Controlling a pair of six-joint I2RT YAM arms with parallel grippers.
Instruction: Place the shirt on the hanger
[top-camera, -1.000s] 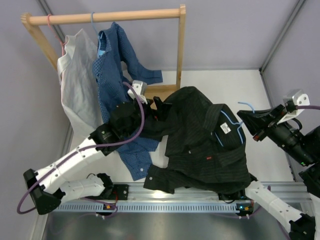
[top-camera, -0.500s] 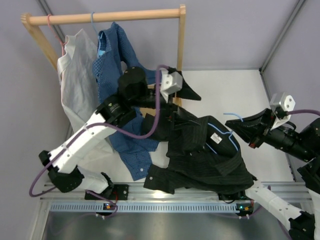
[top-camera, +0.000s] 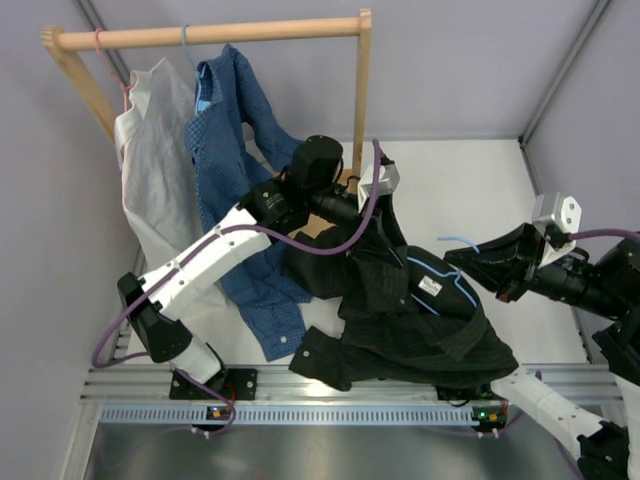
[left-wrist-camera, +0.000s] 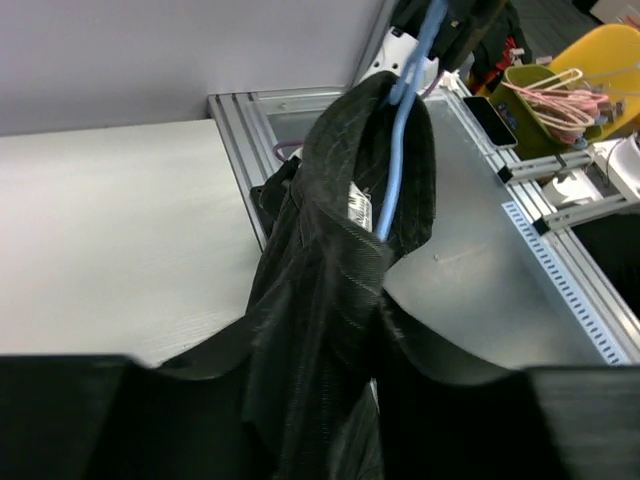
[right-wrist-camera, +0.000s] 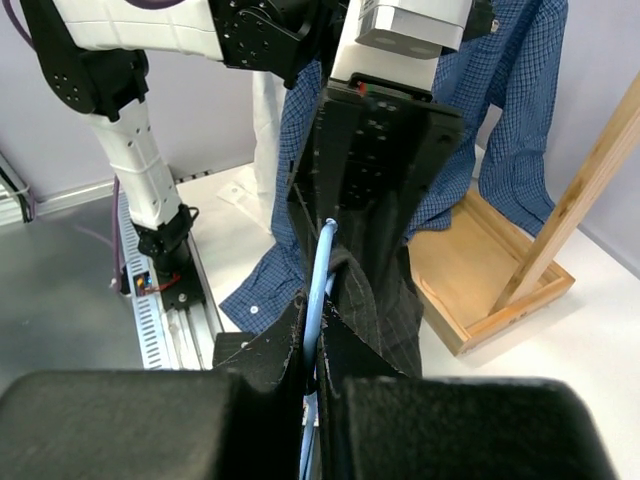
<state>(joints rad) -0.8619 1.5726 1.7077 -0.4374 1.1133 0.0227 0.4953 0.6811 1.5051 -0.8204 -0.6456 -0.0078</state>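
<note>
Black pinstriped shirt (top-camera: 430, 330) bunched, limp; light-blue hanger (left-wrist-camera: 392, 180) seemingly inside collar.

Most of the hanger (left-wrist-camera: 398, 140) lay hidden inside the shirt (left-wrist-camera: 320, 300). The left pincer's (left-wrist-camera: 325, 430) fingers were dark blurs, cut off by the wrist picture's bottom edge.

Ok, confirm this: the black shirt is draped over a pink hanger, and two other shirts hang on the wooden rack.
Wrong colour: the hanger in the black shirt is light blue, as the left wrist view shows. The rest holds.
</note>
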